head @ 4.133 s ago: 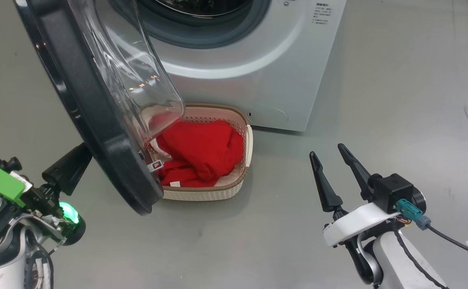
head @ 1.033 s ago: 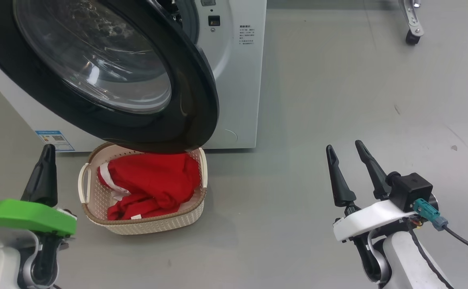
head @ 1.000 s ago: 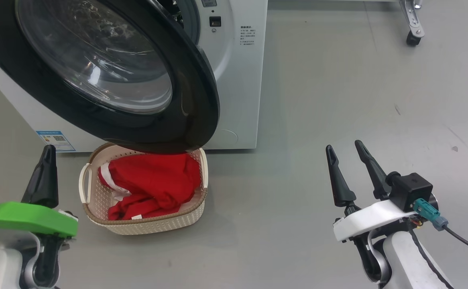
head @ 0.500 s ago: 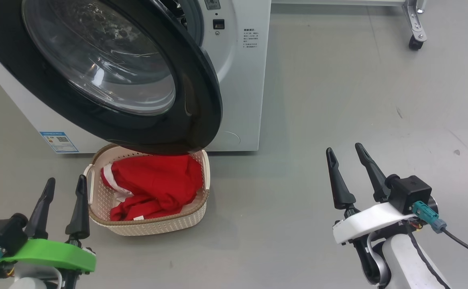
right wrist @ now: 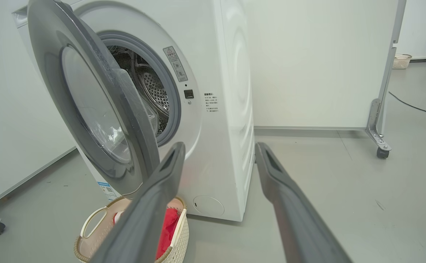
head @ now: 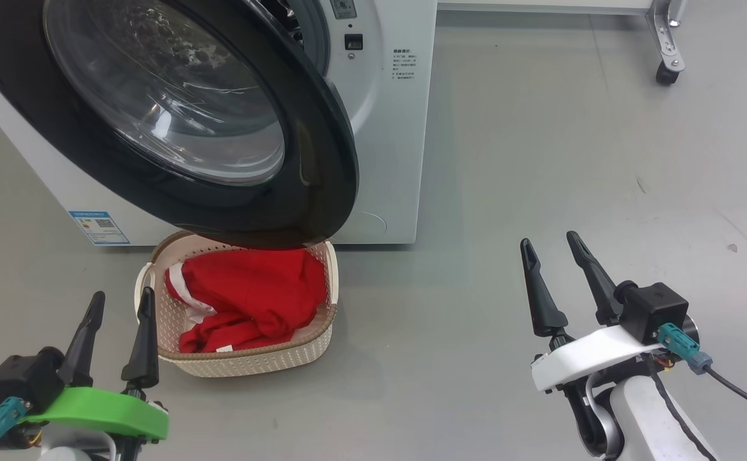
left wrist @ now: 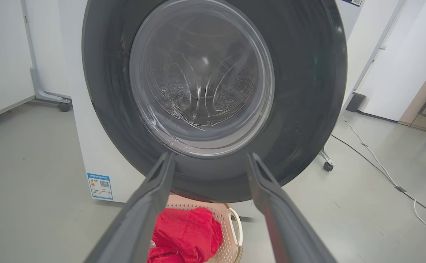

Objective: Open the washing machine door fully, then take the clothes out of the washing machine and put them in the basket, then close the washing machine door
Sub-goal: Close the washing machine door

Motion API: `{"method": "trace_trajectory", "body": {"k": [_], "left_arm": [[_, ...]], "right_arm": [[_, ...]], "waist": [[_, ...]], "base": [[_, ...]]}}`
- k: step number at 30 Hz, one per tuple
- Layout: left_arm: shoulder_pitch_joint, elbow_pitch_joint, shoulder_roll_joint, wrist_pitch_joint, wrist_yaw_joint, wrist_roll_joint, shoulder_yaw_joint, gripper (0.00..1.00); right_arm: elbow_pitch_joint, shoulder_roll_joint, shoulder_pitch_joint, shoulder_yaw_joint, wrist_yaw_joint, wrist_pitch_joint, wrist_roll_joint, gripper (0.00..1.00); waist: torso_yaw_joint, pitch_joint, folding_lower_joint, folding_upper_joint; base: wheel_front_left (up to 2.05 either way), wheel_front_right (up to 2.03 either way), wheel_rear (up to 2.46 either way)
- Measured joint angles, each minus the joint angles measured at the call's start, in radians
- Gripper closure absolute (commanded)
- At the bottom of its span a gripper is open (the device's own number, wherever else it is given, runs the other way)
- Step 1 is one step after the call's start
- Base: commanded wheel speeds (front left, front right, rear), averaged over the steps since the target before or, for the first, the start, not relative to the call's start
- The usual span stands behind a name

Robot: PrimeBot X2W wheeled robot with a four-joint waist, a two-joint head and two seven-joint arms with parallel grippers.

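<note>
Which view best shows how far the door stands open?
The right wrist view: it sees the door nearly edge-on, standing well off the machine, the drum showing behind it. The head view looks down on its outer face; the left wrist view meets it face-on, hiding the gap.

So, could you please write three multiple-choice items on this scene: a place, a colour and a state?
1. Where does the basket stand?
A. on the floor, below the washing machine's door
B. on top of the machine
C. inside the machine

2. What colour are the clothes in the basket?
A. blue
B. red with white trim
C. green

3. How is the door?
A. shut flush
B. taken off
C. ajar, swung out from the front

Answers:
1 A: the head view shows it on the floor beneath the door's rim.
2 B: red cloth with a white strip lies in it.
3 C: the right wrist view shows a gap behind the door.
</note>
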Motion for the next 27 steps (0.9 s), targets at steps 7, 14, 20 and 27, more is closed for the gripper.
{"method": "trace_trajectory", "body": {"k": [7, 14, 20, 27], "left_arm": [[0.0, 0.006, -0.012, -0.001, 0.0, 0.01, 0.002, 0.0], [0.001, 0.01, -0.021, -0.001, 0.0, 0.019, 0.003, 0.0], [0.001, 0.012, -0.028, -0.001, 0.0, 0.027, 0.004, 0.0], [0.0, -0.002, -0.04, -0.001, 0.0, 0.034, -0.005, 0.0]], "right_arm": [[0.0, 0.0, 0.0, 0.002, 0.0, 0.0, 0.0, 0.0], [0.0, -0.002, 0.0, 0.003, 0.0, 0.0, 0.0, 0.0], [0.001, -0.02, 0.001, 0.033, 0.0, 0.0, -0.007, 0.62], [-0.052, -0.054, -0.012, 0.095, 0.0, 0.0, -0.021, 1.0]], "waist": [[0.001, -0.002, 0.0, 0.0], [0.001, -0.005, 0.0, 0.0], [0.002, -0.006, 0.0, 0.0], [0.015, 0.013, 0.0, 0.0]], "base": [[0.0, 0.0, 0.0], [0.0, 0.0, 0.0], [0.0, 0.0, 0.0], [0.0, 0.0, 0.0]]}}
